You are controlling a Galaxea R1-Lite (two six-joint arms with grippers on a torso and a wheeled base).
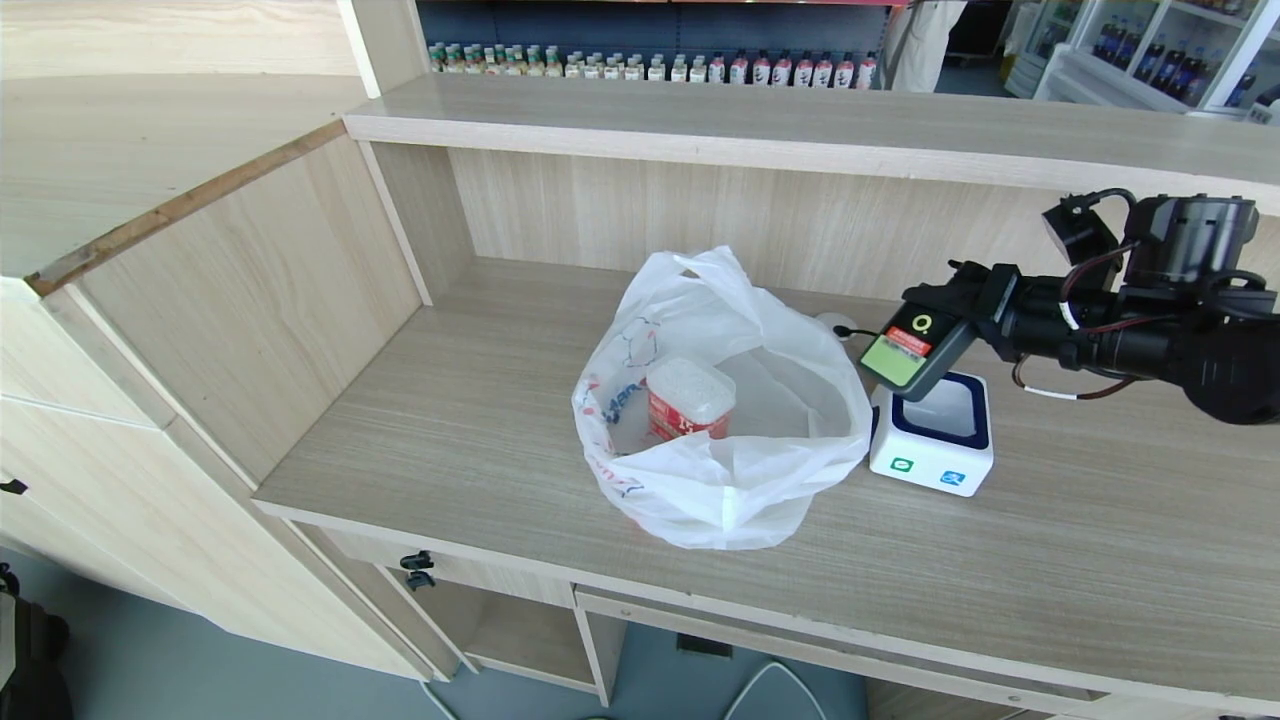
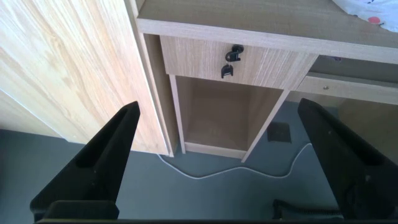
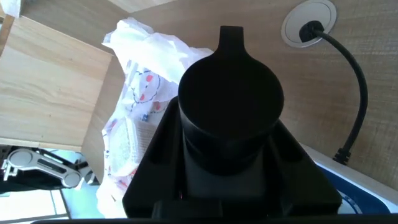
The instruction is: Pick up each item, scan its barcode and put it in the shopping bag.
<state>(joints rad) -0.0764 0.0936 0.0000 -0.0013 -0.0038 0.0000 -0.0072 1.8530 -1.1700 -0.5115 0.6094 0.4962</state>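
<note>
Just over scanner (image 1: 935, 455), beside bag (image 1: 720, 490): item (image 1: 912, 352).

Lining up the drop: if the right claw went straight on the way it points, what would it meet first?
Likely the bag, at its near wall: the right claw, shut on the item above the scanner, points toward it. Depth is unclear, so it might pass over the rim.

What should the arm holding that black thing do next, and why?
Probably turn the black bottle so its label faces down at the scanner. The right claw holds it over the scanner's window with the label facing up. The bag stands open beside it.
</note>
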